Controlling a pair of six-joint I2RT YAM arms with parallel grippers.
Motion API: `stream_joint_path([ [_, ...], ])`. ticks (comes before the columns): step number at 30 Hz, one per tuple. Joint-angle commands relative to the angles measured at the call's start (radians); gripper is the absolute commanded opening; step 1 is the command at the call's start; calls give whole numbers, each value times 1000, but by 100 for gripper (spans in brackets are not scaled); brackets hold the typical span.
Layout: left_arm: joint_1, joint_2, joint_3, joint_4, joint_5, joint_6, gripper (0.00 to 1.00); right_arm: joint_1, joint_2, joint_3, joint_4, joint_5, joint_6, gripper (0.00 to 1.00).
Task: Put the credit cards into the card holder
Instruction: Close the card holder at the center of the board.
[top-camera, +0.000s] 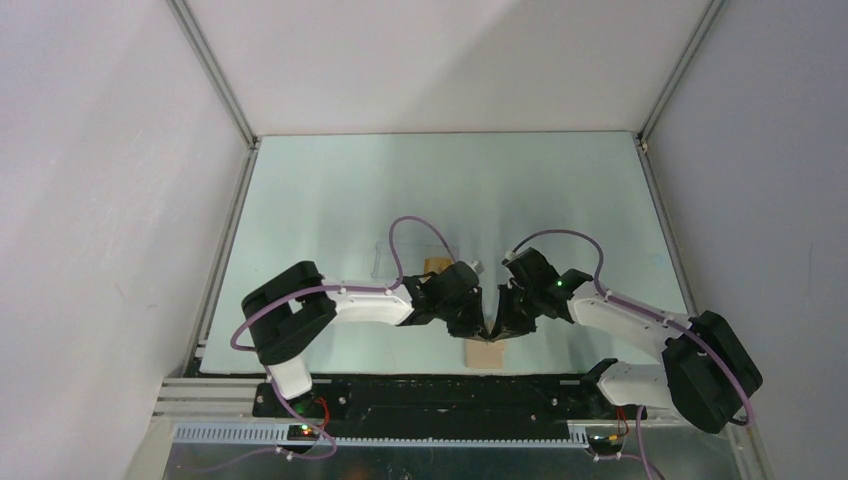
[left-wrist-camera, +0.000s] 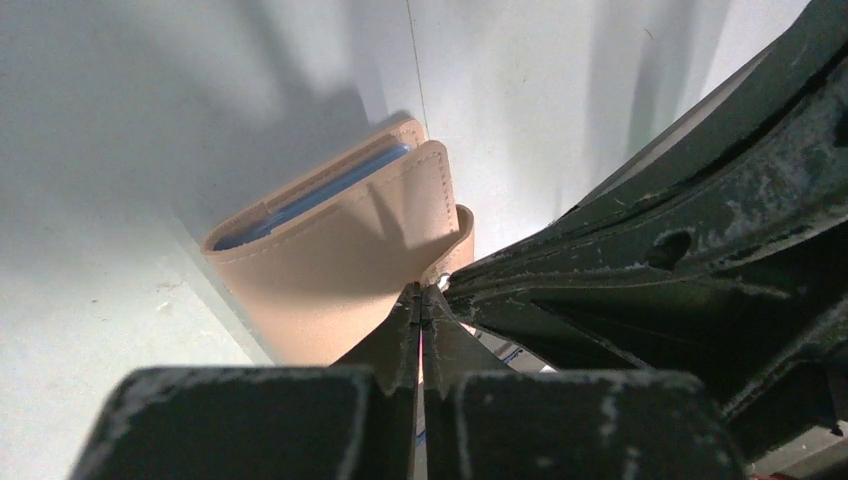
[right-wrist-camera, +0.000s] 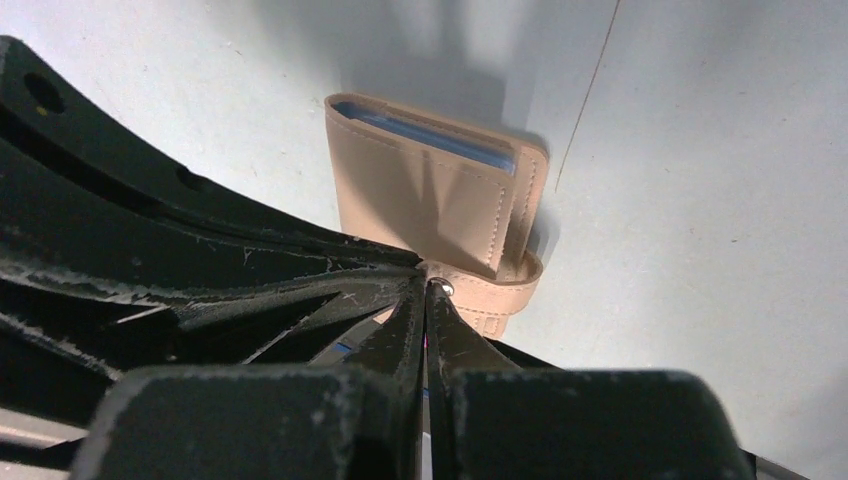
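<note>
Where both arms meet by the table's (top-camera: 330, 200) near edge, card holder (left-wrist-camera: 340, 270) lies folded: tan stitched leather, blue lining (right-wrist-camera: 430, 135), looped snap tab (right-wrist-camera: 495, 290). Left gripper (left-wrist-camera: 420, 300), right gripper (right-wrist-camera: 428, 290): fingers pressed together, tips at the tab; grip unclear.

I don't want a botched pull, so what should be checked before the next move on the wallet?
1. Tan leather bifold wallet open: not ok, folded.
2. Left gripper jaws shut: ok.
3. Right gripper jaws shut: ok.
4. Grip on the wallet's snap tab: cannot tell.
5. Orange-yellow card picked up: not ok, lies apart from both grippers.
</note>
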Motion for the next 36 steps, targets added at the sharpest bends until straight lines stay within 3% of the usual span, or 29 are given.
stream_joint_path([
  [1, -11, -57, 2, -13, -20, 16, 0, 10, 8, -10, 1, 25, -11, 0],
  [36, -28, -13, 6, -77, -34, 20, 0, 37, 122, -28, 83, 37, -9, 0],
])
